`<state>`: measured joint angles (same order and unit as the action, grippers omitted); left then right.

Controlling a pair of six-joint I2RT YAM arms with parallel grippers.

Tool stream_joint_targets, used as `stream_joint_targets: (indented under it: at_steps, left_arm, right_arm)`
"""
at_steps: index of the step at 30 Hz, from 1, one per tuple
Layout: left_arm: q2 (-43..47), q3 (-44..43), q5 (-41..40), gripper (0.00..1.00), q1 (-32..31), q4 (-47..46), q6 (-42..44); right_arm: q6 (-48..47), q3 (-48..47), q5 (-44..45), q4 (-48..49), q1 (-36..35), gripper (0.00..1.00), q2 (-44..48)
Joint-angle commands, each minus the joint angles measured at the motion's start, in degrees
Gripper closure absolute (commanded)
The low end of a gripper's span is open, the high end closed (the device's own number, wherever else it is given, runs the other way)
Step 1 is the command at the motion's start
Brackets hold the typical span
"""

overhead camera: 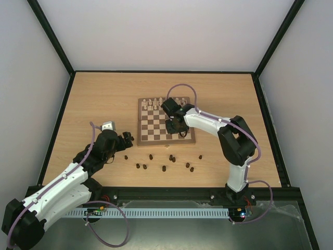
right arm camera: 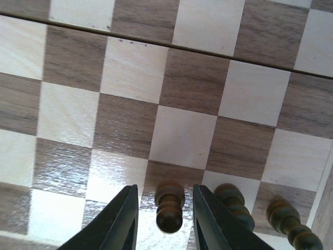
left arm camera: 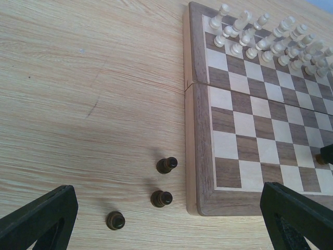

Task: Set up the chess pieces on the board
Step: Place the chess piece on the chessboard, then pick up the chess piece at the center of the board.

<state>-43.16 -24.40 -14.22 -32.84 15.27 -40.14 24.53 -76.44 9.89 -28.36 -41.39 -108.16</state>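
The right gripper (right arm camera: 165,190), jaws a little apart, seems to be setting a dark piece (right arm camera: 169,213) down at the 5 o'clock corner of the board (overhead camera: 143,139); next it should lift straight up, while the left gripper (left arm camera: 169,190) waits wide and empty.

arms (overhead camera: 205,120): white links, black joints | cables (overhead camera: 182,86): purple | claw fingers (right arm camera: 122,221): black

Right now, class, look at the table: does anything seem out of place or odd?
Most dark brown chessmen sit scattered on the table in front of the board, not on it. The cream-white chessmen stand in rows at its far edge; three dark ones stand near the right gripper.
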Motion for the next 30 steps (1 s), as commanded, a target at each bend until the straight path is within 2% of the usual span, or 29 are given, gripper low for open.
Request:
stream_joint_targets:
  at_steps: [1, 5, 8, 12, 14, 21, 27, 30]
  left_arm:
    - [0.3, -0.8, -0.8, 0.01, -0.1, -0.4, -0.1]
    - [0.5, -1.1, -0.6, 0.01, -0.1, -0.2, -0.2]
    - [0.2, -1.3, -0.1, 0.01, -0.1, -0.2, -0.2]
    - [-0.4, -1.8, -0.3, 0.01, -0.1, 0.2, -0.2]
    - [-0.6, -2.2, -0.2, 0.01, 0.0, 0.4, 0.0]
    - [-3.9, -3.7, -0.3, 0.01, 0.2, 0.2, 0.8]
    - [-12.6, -8.1, 1.1, 0.01, 0.7, 0.6, 2.8]
    - [-18.4, -10.7, 4.8, 0.06, 1.5, 1.4, 4.5]
  right_arm:
    - [-0.4, -0.6, -1.9, -0.7, -0.4, 0.69, 4.9]
    - [-0.1, 1.7, -3.1, 0.7, -0.4, 0.63, 11.4]
    - [0.3, 4.6, -3.1, 1.1, -0.4, 0.50, 16.5]
    - [1.4, 10.1, -3.3, 1.2, -0.4, 0.24, 22.3]
    - [2.2, 13.5, -3.2, 1.5, -0.4, 0.00, 25.3]
    - [5.4, 22.2, -2.9, 3.1, -0.4, 0.01, 32.7]
    - [6.2, 25.6, -1.2, 4.2, -0.4, 0.02, 35.2]
    - [5.9, 26.5, -1.0, 5.1, -0.4, 0.05, 35.9]
